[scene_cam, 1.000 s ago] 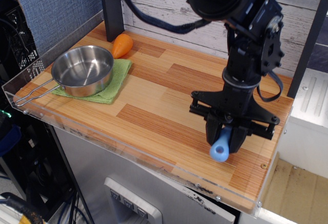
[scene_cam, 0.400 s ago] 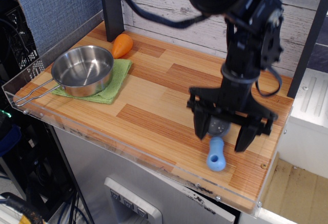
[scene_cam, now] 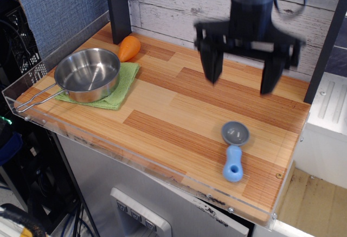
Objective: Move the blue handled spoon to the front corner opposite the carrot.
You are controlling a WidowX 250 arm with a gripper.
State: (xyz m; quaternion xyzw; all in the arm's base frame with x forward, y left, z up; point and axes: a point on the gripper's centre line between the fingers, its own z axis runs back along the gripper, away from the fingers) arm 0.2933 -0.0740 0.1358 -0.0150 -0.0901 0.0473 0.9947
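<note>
The only view looks down at the table from the front. The gripper (scene_cam: 243,77) hangs in the air above the back half of the striped wooden tabletop (scene_cam: 179,107), its two dark fingers (scene_cam: 212,63) spread wide apart and pointing down, with nothing between them. It is blurred, so fine detail on it is hard to read.

Below the gripper and nearer the camera lies the blue handled spoon (scene_cam: 233,150), flat on the wood and well clear of both fingers. Its round grey bowl is the end closer to the gripper; the chunky light-blue handle points away from it toward the table's near edge, the hole at its tip showing. The spoon sits near the front corner (scene_cam: 271,193), where a small screw (scene_cam: 279,175) lies just beyond the handle, next to the clear acrylic edging.

Far off to the gripper's other side, at the back of the table, the carrot (scene_cam: 129,47) rests against a dark post (scene_cam: 118,9). In front of the carrot a steel pan (scene_cam: 87,74) with a wire handle stands on a green cloth (scene_cam: 120,88)
</note>
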